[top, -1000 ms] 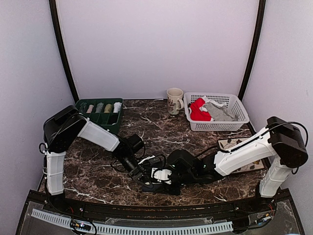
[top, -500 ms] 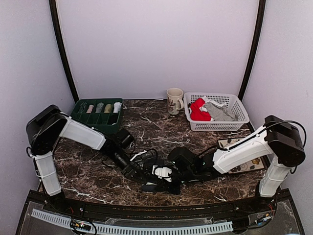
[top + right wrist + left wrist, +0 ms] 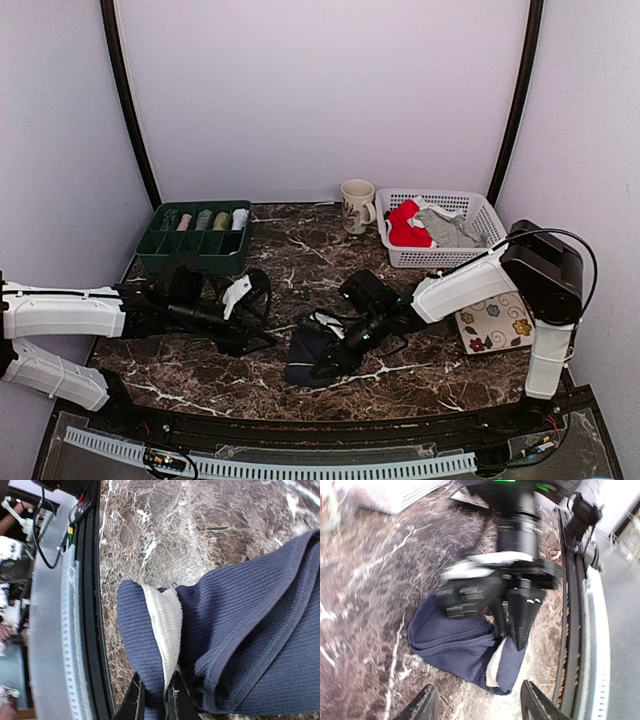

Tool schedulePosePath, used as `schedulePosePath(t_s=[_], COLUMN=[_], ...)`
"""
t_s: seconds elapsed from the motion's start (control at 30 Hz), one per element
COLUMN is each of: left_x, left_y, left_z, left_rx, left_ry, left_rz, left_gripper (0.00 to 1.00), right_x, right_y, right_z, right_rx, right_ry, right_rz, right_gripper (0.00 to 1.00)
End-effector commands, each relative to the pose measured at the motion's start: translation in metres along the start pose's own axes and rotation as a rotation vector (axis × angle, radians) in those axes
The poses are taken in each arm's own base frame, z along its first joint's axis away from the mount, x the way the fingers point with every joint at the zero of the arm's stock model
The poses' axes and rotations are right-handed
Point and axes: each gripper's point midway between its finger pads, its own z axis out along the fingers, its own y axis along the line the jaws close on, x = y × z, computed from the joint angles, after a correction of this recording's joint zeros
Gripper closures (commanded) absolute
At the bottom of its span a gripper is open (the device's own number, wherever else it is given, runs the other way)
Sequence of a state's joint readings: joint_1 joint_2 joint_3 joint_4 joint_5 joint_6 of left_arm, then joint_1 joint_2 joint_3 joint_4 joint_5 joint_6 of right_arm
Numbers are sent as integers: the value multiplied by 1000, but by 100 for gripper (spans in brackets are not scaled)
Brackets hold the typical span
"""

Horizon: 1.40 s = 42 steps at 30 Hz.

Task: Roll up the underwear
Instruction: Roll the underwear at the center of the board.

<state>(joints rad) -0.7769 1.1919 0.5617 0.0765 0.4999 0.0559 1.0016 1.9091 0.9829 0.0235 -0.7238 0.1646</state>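
near edge, centre of the marble table [image 3: 300,250]: navy underwear [image 3: 303,358], ribbed cloth, bundled and folded over on itself, a strip of white lining showing at the fold; it lies on the tabletop.

at that fold: right gripper [image 3: 155,700], fingers drawn close together and pinching the navy cloth and its white lining between them (the wrist view shows the fabric caught right at the tips).

just left of the bundle: left gripper [image 3: 480,706], fingers spread wide, nothing between them, pointing toward the underwear and apart from it.

right side, mid-depth: floral mat [image 3: 495,325], flat on the table beside the right arm's base.

far left: green tray [image 3: 190,252] with compartments, rolled cloth pieces [image 3: 205,220] standing in a row in the back ones.

far centre: mug [image 3: 355,205], upright, just beside the basket.

far right: white basket [image 3: 480,256], holding red underwear [image 3: 405,232] and grey underwear [image 3: 450,230], loosely heaped.
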Motion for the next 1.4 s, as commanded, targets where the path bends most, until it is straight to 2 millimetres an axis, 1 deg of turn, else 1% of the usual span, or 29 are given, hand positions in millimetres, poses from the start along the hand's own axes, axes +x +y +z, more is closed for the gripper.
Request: schedulePosePath(t_s=[0.0,0.1,0.2,0.37,0.4,0.43,0.57,0.77,0.87,1.03,1.13,1.2,1.3,1.37], left_x=[10,17,20,30,32,32,32,34,44,73,87,93,102,111], left_y=[-10,-22,-30,-41,-42,-44,-42,-36,-36,-28,-26,-28,-30,-33], left_z=[7,15,22,43,47,51,66,82,89,96,96,95,93,92], left_rx=[-103,-124,-122,-83,-79,-72,-76,-85,-65,-45,-41,-29,-6,21], left_ry=[38,68,70,138,149,157,188,225,264,382,431,447,482,519], left_rz=[243,348,413,534,556,579,627,669,691,672,617,586,541,514], left_gripper=[42,42,42,42,42,42,42,42,43,49,55,59,70,74], right_x=[17,11,16,29,21,21,21,21,23,21,18,15,7,2], right_y=[-8,-11,-18,-29,-31,-34,-44,-49,-52,-54,-56,-56,-56,-56], right_z=[0,0,4,7,7,7,4,4,4,1,-3,-6,-13,-18], right_rx=[-101,-141,-167,-189,-189,-186,-175,-167,-163,-156,-141,-134,-122,-113], right_ry=[107,123,158,194,183,184,179,195,205,200,190,183,163,146], right_rz=[287,382,479,600,592,601,632,629,633,629,615,603,572,552], right_gripper=[100,100,100,100,100,100,100,100,100,100,93,87,76,68])
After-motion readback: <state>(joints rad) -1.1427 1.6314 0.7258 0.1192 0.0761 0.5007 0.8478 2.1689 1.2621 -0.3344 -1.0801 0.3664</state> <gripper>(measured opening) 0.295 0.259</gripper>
